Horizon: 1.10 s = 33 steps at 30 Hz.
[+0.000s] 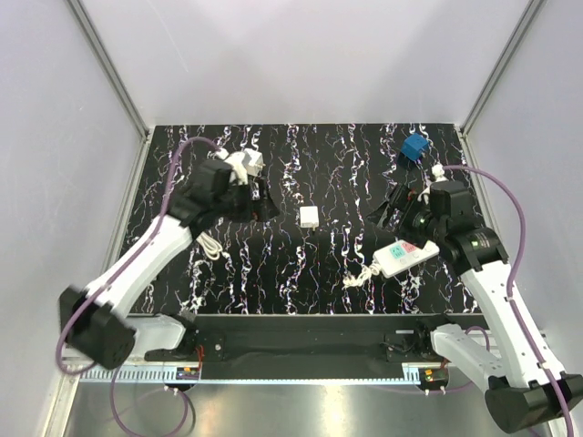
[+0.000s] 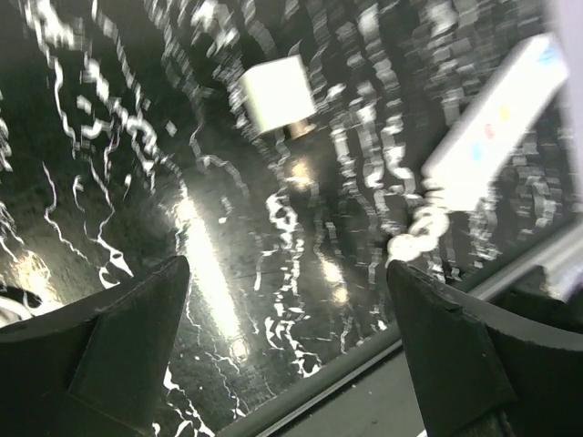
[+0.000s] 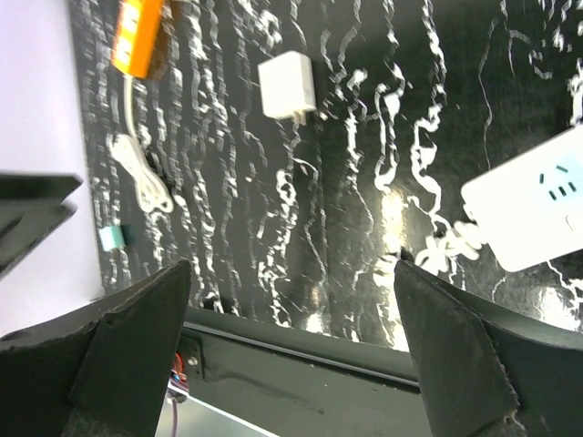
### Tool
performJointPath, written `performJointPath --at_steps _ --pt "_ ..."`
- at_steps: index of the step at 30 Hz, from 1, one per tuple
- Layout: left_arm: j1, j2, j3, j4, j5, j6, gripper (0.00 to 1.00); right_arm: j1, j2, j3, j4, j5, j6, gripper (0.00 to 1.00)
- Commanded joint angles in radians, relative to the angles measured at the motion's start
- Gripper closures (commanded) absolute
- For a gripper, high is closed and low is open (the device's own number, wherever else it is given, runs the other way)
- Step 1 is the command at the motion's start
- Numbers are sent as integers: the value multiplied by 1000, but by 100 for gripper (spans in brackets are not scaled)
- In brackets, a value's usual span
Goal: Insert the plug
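The blue plug (image 1: 415, 147) sits on the black marbled table at the far right corner; neither wrist view shows it. The white power strip (image 1: 405, 256) lies near the right arm, and it also shows in the left wrist view (image 2: 501, 118) and the right wrist view (image 3: 537, 200). My right gripper (image 1: 390, 208) is open and empty, between the plug and the strip, above the table (image 3: 291, 355). My left gripper (image 1: 260, 202) is open and empty just left of the table's middle.
A small white cube adapter (image 1: 309, 218) lies mid-table, also in both wrist views (image 2: 276, 93) (image 3: 288, 85). An orange-and-white plug (image 3: 138, 36) with a white cable (image 1: 211, 246) lies at the left. The strip's short coiled cord (image 1: 360, 273) lies beside it. Grey walls enclose the table.
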Motion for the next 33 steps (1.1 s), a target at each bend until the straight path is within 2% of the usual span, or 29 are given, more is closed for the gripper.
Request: performJointPath --at_steps 1,5,13,22,33 --pt "-28 172 83 13 -50 -44 6 -3 22 -47 53 -28 -14 0" --pt "-88 344 168 41 -130 -10 10 -3 24 -76 86 -84 -14 0" --pt "-158 661 376 58 -133 -19 13 -3 -16 -93 88 -88 -49 0" --pt "-224 845 508 56 -221 7 7 -4 -59 -105 111 -92 -92 0" --pt "-246 996 596 41 -320 -15 16 -4 -99 -142 116 -100 -94 0"
